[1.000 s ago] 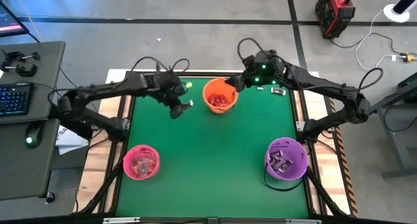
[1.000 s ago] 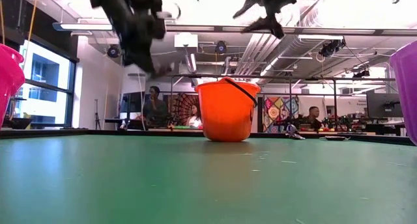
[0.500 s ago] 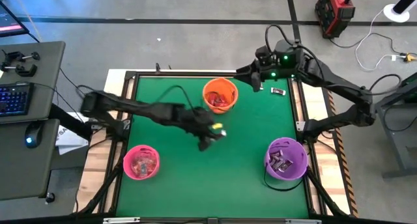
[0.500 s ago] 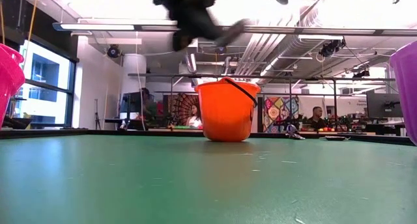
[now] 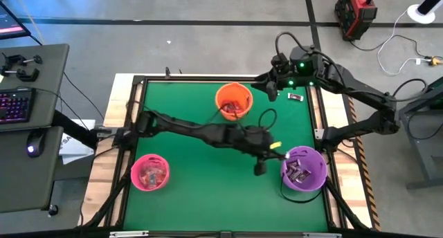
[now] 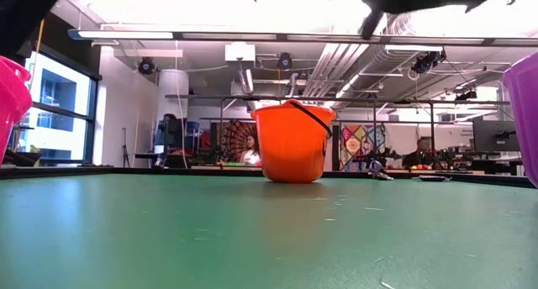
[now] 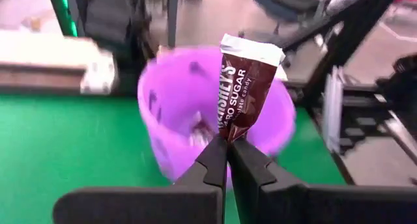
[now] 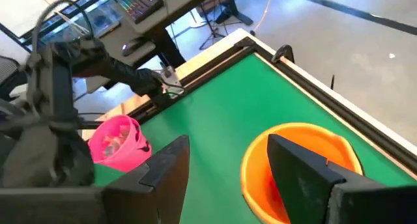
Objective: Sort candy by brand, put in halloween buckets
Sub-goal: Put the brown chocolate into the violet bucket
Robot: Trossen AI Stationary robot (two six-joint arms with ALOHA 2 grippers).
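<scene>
Left gripper [image 7: 227,142] pinched tight on a dark chocolate candy [image 7: 244,90], carrying it just beside the purple bucket [image 5: 303,167]. Next, I'd say: get over the rim, then release. Right gripper [image 8: 228,162] waits half open and empty by the orange bucket [image 5: 233,101]

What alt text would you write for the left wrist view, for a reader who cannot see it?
The left gripper has its fingers shut on a brown Hershey's candy, held upright in front of the purple bucket on the green table.
</scene>
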